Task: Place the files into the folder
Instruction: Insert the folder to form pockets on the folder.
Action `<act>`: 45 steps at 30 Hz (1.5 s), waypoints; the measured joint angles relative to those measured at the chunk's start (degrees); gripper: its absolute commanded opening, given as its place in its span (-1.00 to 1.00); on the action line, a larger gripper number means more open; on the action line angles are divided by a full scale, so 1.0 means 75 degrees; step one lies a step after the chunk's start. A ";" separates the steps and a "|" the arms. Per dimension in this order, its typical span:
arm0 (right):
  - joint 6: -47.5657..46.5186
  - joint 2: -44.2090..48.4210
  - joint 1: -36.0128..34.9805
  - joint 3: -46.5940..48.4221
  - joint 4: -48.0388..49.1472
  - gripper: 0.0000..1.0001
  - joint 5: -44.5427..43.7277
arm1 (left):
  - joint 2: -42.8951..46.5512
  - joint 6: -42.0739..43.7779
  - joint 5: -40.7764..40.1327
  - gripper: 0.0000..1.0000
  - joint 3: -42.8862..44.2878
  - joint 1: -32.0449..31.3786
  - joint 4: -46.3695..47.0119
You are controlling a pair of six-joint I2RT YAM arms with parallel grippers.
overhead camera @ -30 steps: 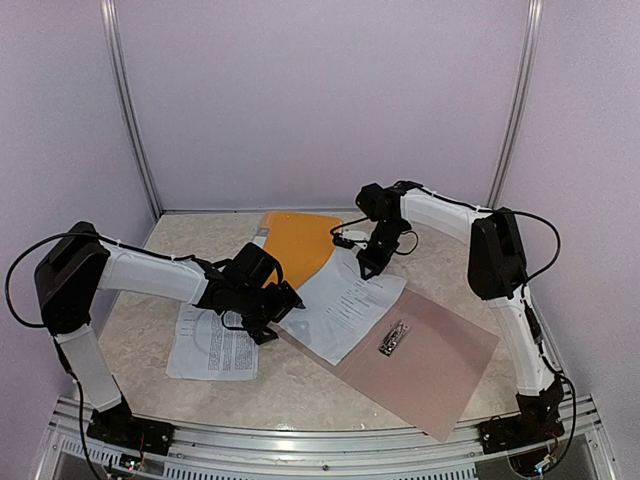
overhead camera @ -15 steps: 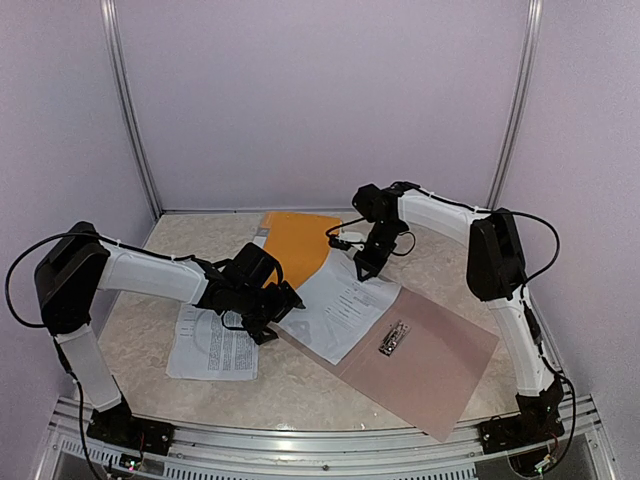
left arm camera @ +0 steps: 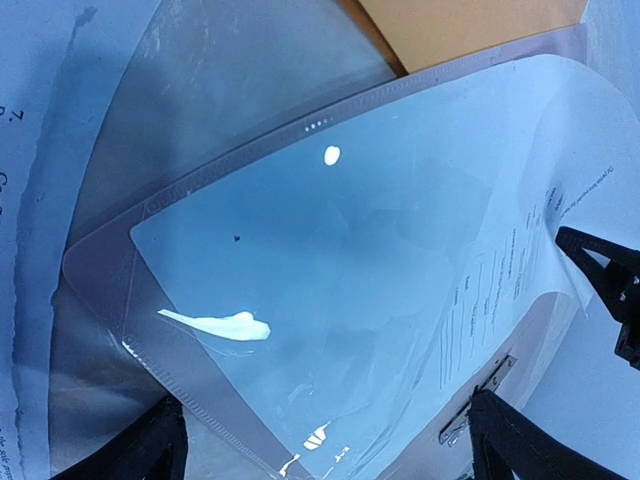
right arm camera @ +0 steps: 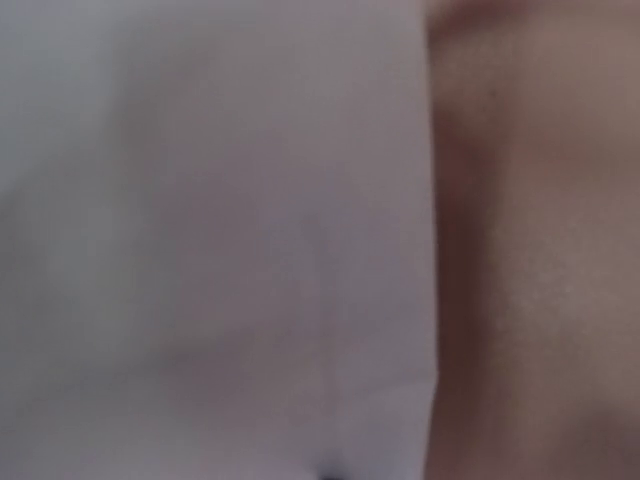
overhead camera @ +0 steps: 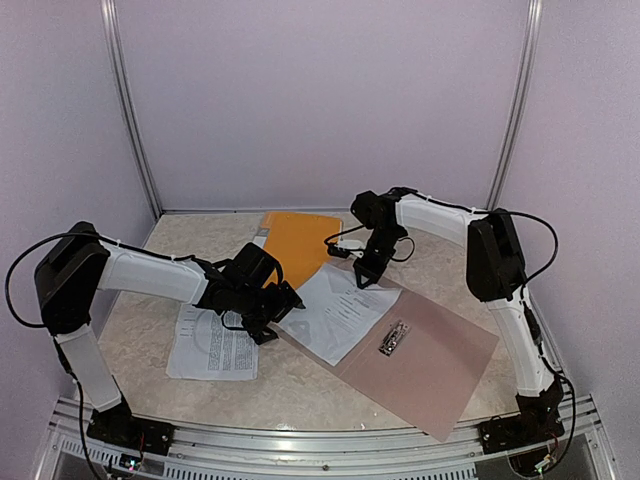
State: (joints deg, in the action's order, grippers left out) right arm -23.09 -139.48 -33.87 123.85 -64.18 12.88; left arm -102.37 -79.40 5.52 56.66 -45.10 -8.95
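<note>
left gripper [overhead camera: 275,308] wide open over the left edge of the printed sheet [overhead camera: 335,310], right gripper [overhead camera: 366,276] clenched shut at its far corner. That sheet lies on the open taupe folder [overhead camera: 430,360] mid table [overhead camera: 300,385], second sheet [overhead camera: 215,345] near the table's left edge

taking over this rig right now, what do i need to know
Left gripper: jaws open, holding nothing, hovering at the near-left edge of the sheet in the folder.
Right gripper: jaws shut, tip down at the far edge of that same sheet.
Things: one printed sheet lies on the open taupe folder, left of its clip. The second printed sheet lies on the table to the left, outside the folder. The orange cover is behind them.
Done: one sheet is on the folder.
Left: get the second sheet in.
</note>
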 measured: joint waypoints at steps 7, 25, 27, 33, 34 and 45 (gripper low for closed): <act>0.0035 0.0058 -0.0020 -0.0058 0.0096 -0.98 -0.0192 | 0.0006 0.0009 -0.0003 0.88 -0.0009 0.0000 0.0003; 0.0373 0.0061 -0.0009 0.0312 0.0189 -0.02 -0.0906 | 0.0026 0.0052 -0.0085 0.88 -0.0020 -0.0015 0.0012; 0.0423 0.0061 0.0023 0.0315 0.0195 0.09 -0.0959 | 0.0029 0.0055 -0.0099 0.88 -0.0023 -0.0023 0.0012; 0.0504 0.0061 0.0102 0.0315 0.0213 0.26 -0.0979 | 0.0035 0.0085 -0.0137 0.88 -0.0023 -0.0038 0.0012; 0.0510 0.0061 0.0114 0.0315 0.0221 0.31 -0.0973 | 0.0035 0.0090 -0.0137 0.88 -0.0023 -0.0041 0.0012; 0.0603 0.0061 0.0192 0.0297 0.0335 0.51 -0.0950 | 0.0058 0.0137 -0.0137 0.88 -0.0079 -0.0041 0.0073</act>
State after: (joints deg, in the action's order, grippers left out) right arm -18.57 -139.02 -32.42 126.08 -61.67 5.76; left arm -101.93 -78.37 4.49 56.07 -45.41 -8.40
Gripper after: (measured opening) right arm 0.722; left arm 0.940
